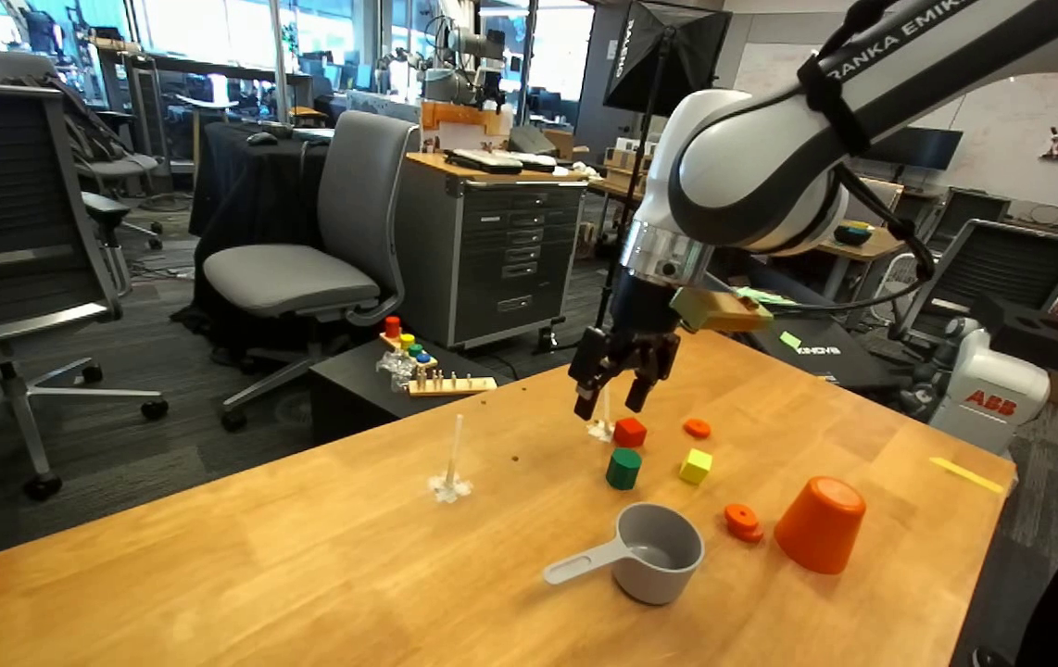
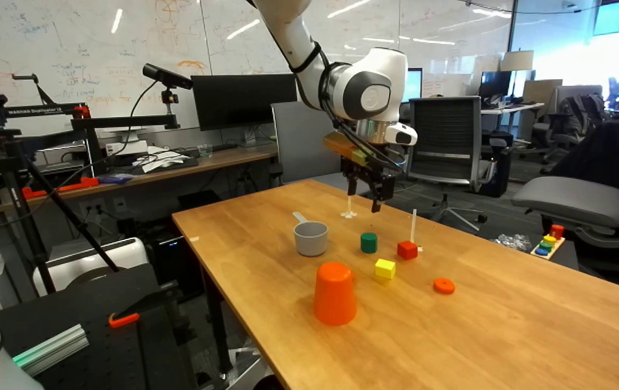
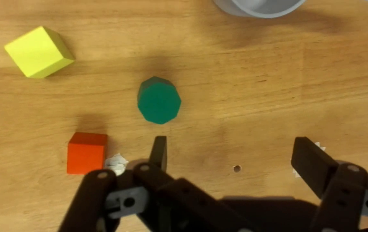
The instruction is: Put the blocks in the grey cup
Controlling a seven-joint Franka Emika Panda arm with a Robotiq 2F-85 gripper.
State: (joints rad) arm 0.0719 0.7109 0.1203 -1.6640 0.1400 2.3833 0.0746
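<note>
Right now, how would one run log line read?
End effector: open, empty, above table; red block, green block, yellow block: on table; grey cup: upright, no block seen inside; orange cup: inverted

In the wrist view, bare worktop (image 3: 261,106) shows between the tips of the spread hand (image 3: 230,140), a green block (image 3: 159,101) at its upper left. In an exterior view, upright sticks (image 1: 455,452) rise near the centre, one beside a red block (image 1: 630,432); the lower left is free; a grey cup (image 1: 648,585) and orange cup (image 1: 821,526) obstruct the lower right.
</note>
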